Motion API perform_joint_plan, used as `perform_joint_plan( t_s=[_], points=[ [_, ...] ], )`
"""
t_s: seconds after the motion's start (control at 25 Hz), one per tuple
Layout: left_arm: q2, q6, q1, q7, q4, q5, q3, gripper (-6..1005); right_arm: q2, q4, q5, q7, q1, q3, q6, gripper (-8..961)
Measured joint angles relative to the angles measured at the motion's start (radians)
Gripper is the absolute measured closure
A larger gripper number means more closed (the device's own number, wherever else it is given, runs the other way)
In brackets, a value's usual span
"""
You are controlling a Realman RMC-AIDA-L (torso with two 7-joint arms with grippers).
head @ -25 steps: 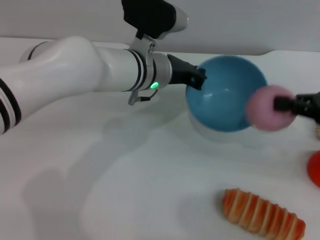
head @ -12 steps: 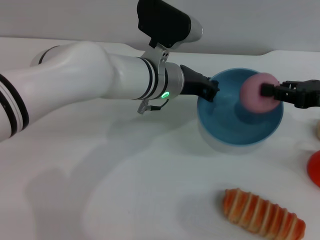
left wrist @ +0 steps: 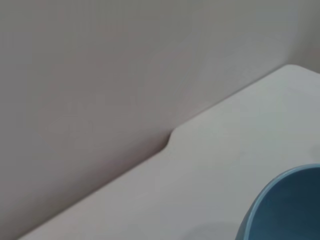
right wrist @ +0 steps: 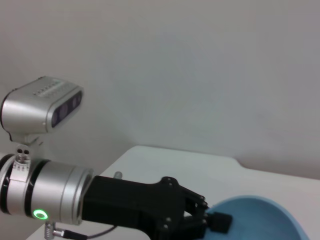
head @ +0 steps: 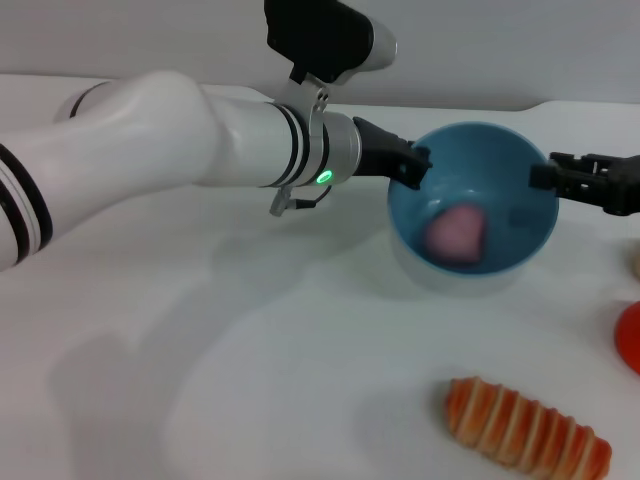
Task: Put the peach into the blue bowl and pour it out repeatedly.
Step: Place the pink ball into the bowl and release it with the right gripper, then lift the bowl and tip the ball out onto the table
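Observation:
The light blue bowl [head: 500, 180] sits mid-right on the white table, its opening tipped a little toward me. My left gripper [head: 412, 165] is shut on the bowl's left rim. The pink peach [head: 456, 234] lies inside the bowl, on its bottom, free of both grippers. My right gripper [head: 541, 172] hovers open and empty at the bowl's right rim. The right wrist view shows the left gripper [right wrist: 212, 221] clamped on the bowl [right wrist: 260, 220]. The left wrist view shows only an edge of the bowl [left wrist: 292, 205].
A long orange-and-white striped loaf [head: 525, 425] lies at the front right. A red-orange round thing [head: 630, 338] and a pale object [head: 636, 262] show at the right edge. The table's back edge meets a grey wall.
The right gripper carried the peach over the bowl, let it go and drew back to the right rim. The peach dropped into the bowl. The left arm shifted slightly with the bowl.

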Motion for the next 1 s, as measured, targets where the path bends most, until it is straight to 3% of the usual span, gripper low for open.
perform_joint_plan(
  t_s=[0.32,0.56,0.68,1.0],
  points=[
    [-0.003,-0.132,-0.003,0.115,0.024,0.007,0.036,1000,0.0,-0.035,0.226,-0.268,-0.142,0.062,-0.072,454],
    [-0.003,-0.336,-0.003,0.309,0.051,0.021,0.103,999,-0.01,0.18,0.36,-0.459,-0.227,0.231,-0.059,455],
    [-0.006,-0.388,-0.014,0.413,0.058,0.022,0.133,999,0.0,0.236,0.373,-0.561,-0.269,0.281,-0.037,455],
    [-0.01,-0.724,0.002,0.637,0.066,0.023,0.44,999,0.003,0.446,0.374,-0.785,-0.315,0.409,0.021,455]
  ],
)
